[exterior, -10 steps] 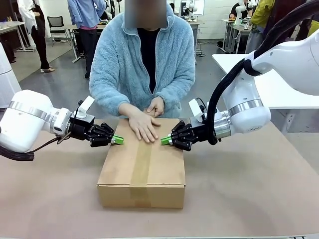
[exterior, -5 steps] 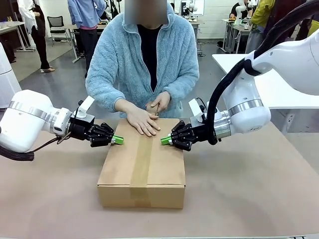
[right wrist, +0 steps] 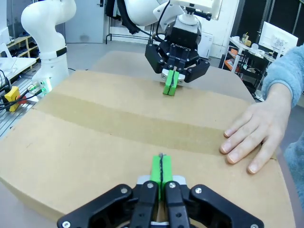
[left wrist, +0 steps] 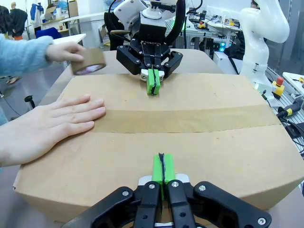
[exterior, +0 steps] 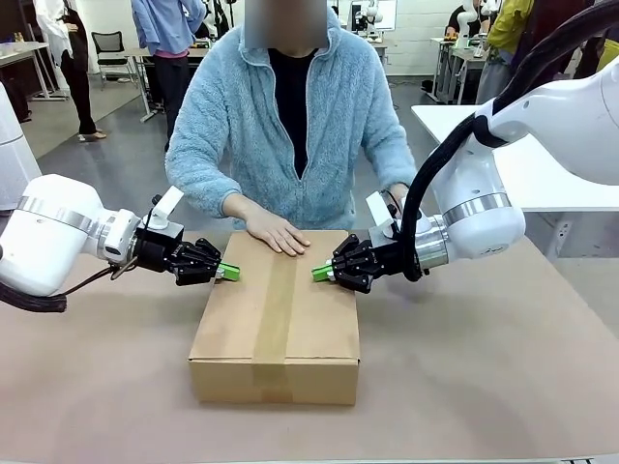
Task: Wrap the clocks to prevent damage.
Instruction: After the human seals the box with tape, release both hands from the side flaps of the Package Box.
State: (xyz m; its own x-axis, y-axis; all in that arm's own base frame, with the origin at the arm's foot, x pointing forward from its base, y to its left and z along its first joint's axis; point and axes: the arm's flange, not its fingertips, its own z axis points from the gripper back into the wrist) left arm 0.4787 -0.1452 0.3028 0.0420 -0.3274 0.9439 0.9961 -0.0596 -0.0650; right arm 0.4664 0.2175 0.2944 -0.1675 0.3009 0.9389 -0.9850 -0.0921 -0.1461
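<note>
big brown carton [exterior: 276,314] sits mid-frame on the table [exterior: 484,387], sealed with a tape strip [exterior: 275,314] down the middle. whatever's inside is hidden, so can't tell where the clocks are. left gripper [exterior: 229,272] and right gripper [exterior: 320,274] press its top edges from either side, green pads pinched together, holding nothing. person's flat hand [exterior: 277,233] rests on the far end; tape roll [left wrist: 89,61] in the other hand, upper left of the left wrist view.

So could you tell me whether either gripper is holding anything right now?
Neither: the left gripper and right gripper are shut on nothing, tips pressing the brown cardboard carton.
</note>
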